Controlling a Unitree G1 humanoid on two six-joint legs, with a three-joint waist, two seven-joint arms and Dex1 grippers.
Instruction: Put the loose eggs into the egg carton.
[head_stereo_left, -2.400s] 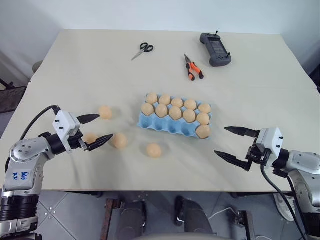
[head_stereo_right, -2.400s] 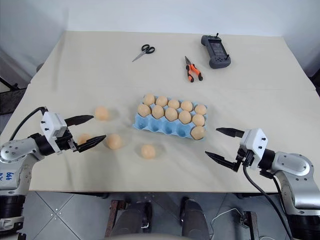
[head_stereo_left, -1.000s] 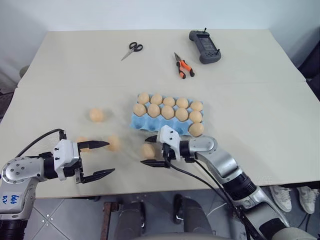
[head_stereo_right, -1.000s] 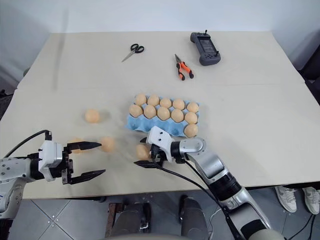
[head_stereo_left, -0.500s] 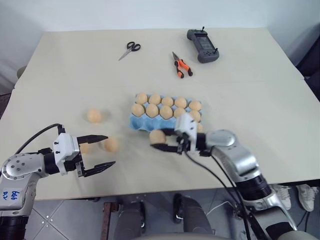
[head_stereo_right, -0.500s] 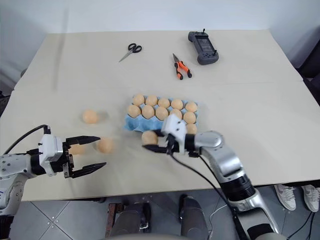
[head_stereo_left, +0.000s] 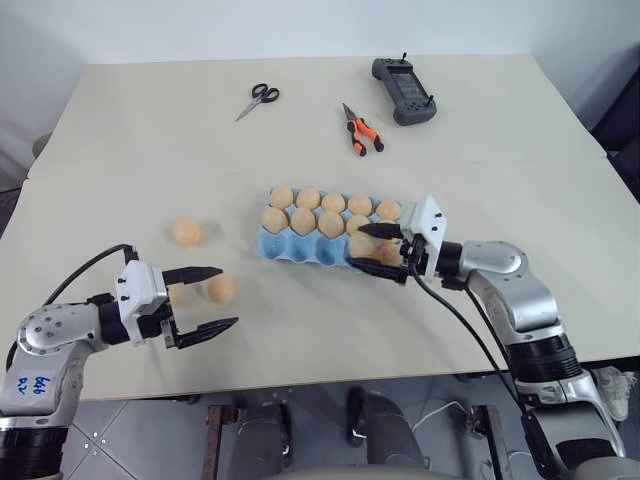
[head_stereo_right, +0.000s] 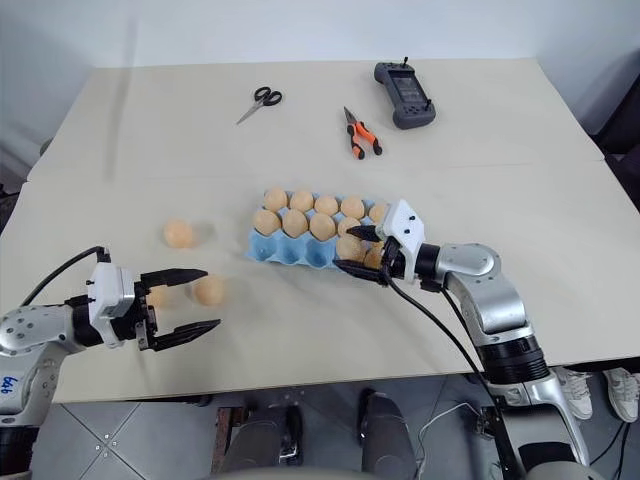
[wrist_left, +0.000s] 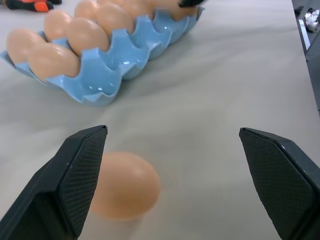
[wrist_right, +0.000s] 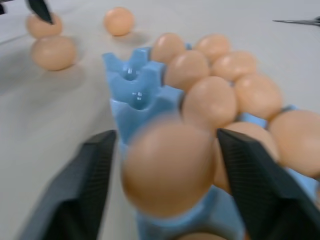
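The blue carton (head_stereo_left: 300, 245) sat in the middle of the table (head_stereo_left: 520, 140), with eggs in its back two rows. The right gripper (head_stereo_left: 378, 252) was at the carton's front right corner. An egg (wrist_right: 167, 167) sat between its fingers, over a front cup; I could not tell if they were pinching it. Three loose eggs (head_stereo_left: 186, 232) lay left of the carton. The left gripper (head_stereo_left: 207, 299) was spread wide just beside one of them (head_stereo_left: 220, 289), holding nothing.
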